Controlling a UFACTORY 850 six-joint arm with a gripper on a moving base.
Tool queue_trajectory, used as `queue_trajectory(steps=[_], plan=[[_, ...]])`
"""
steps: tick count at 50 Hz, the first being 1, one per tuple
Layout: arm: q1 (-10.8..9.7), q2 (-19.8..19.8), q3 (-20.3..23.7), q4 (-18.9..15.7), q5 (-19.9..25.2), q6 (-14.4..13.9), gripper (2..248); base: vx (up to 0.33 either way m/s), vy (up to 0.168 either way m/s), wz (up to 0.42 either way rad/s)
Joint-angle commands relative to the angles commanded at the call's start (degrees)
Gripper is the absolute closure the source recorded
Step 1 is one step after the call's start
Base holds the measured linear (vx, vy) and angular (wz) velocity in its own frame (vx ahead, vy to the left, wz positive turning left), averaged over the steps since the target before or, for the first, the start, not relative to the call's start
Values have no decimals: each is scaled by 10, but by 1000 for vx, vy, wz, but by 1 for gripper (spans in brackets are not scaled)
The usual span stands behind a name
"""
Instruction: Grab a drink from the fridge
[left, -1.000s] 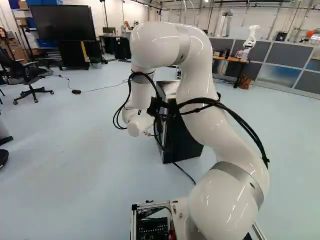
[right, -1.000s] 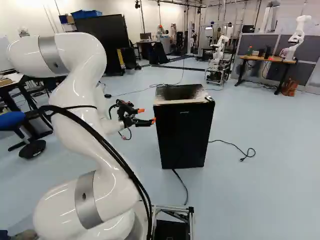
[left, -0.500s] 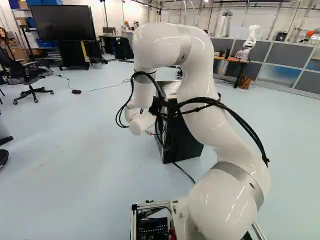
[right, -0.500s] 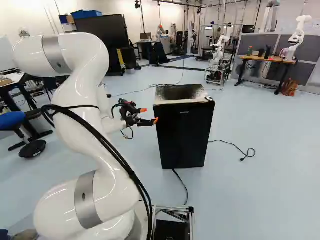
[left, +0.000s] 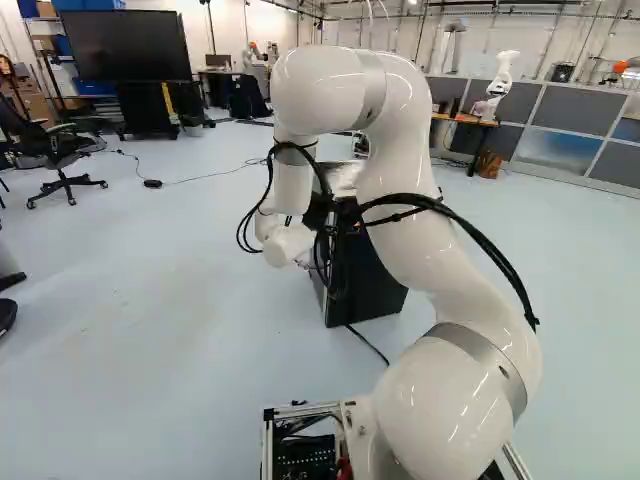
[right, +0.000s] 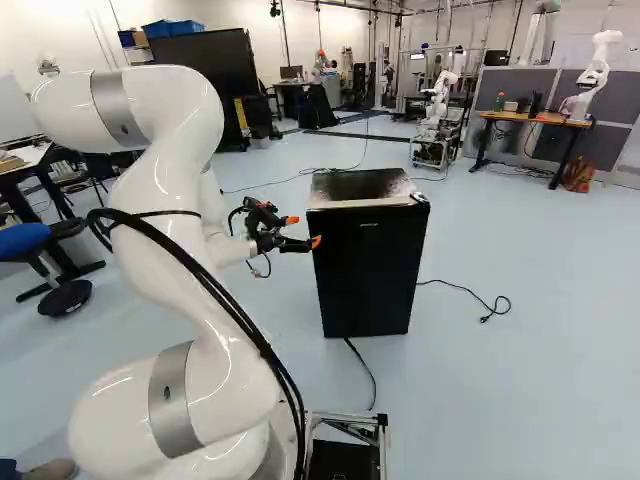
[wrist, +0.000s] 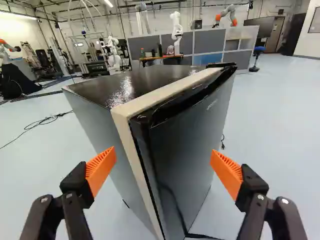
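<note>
In the right base view my gripper (right: 302, 232) stands at the near left edge of the black fridge (right: 368, 270), close by its upper part. The wrist view shows the gripper (wrist: 164, 172) with its orange-padded fingers wide apart and nothing gripped. The fridge (wrist: 187, 145) rises ahead of it, a vertical corner lying between the fingers' directions. Its door looks closed, with a pale strip along the door's edge. Whether a finger touches the fridge I cannot tell. My arm mostly hides the fridge (left: 375, 290) in the left base view. No drink is visible.
A black cable (right: 362, 370) runs over the floor from the fridge's foot toward the base; another cable (right: 465, 292) lies right of the fridge. Farther back stand another robot (right: 436, 115), a wooden table (right: 535, 118) and grey partitions. Office chairs stand at the left.
The arm has shifted slightly to the right in both base views, bringing the gripper a little farther along toward the fridge. The fridge and base have not moved.
</note>
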Motion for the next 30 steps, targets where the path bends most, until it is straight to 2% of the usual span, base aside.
queue_trajectory(steps=[30], plan=[[-15,-1,-1,0,4,0,3,0,0,0]])
